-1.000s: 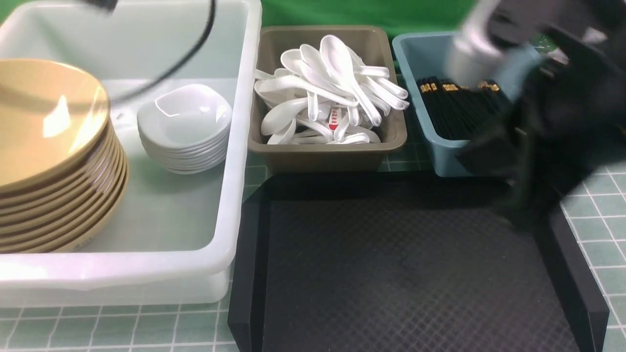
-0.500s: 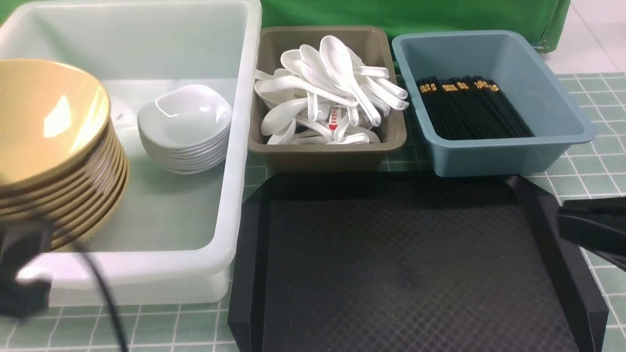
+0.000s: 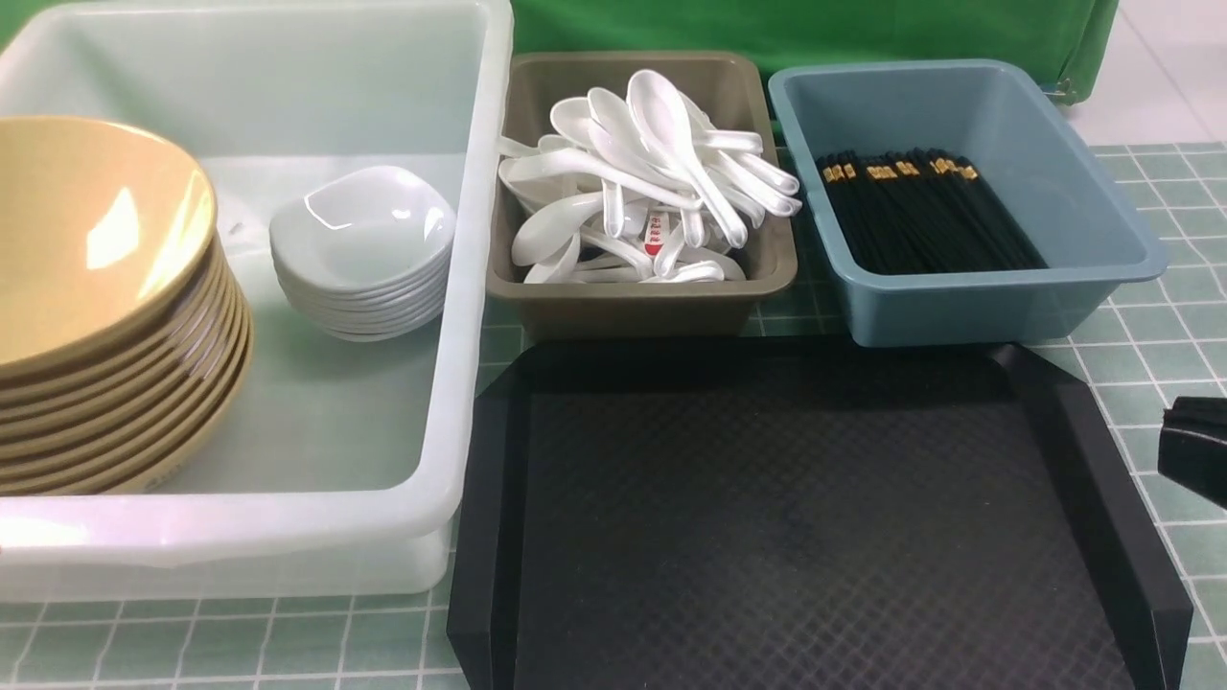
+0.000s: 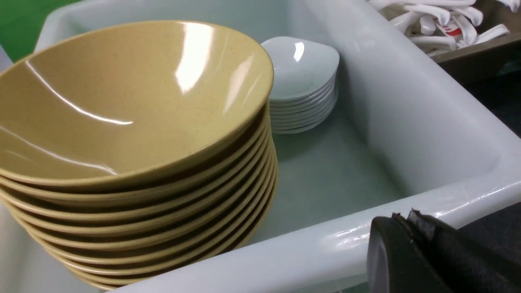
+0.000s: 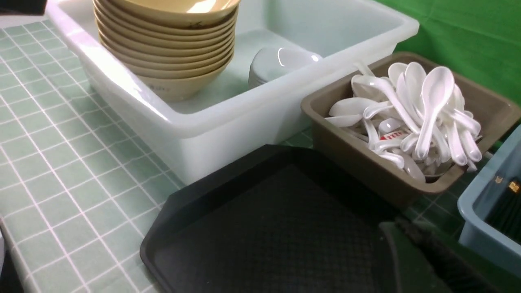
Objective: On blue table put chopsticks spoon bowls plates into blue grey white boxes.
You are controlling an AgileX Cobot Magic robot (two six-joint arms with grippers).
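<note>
A stack of tan bowls (image 3: 96, 307) and a stack of small white plates (image 3: 359, 249) stand inside the large white box (image 3: 460, 335). The grey box (image 3: 633, 307) holds a heap of white spoons (image 3: 652, 182). Black chopsticks (image 3: 920, 220) lie in the blue box (image 3: 959, 307). My right gripper (image 3: 1193, 450) shows only at the right edge, beside the tray; in its wrist view it (image 5: 401, 223) is almost shut. My left gripper (image 4: 405, 213) is shut with nothing in it, just outside the white box's near rim (image 4: 325, 240), and is out of the front view.
A black textured tray (image 3: 796, 517) lies in front of the grey and blue boxes, with nothing on it. The three boxes stand side by side on the teal-checked table (image 3: 1169, 355). A green cloth (image 3: 815, 29) hangs behind them.
My right arm has drawn back from over the blue box to the right edge. My left arm has left the white box and dropped out of the front view.
</note>
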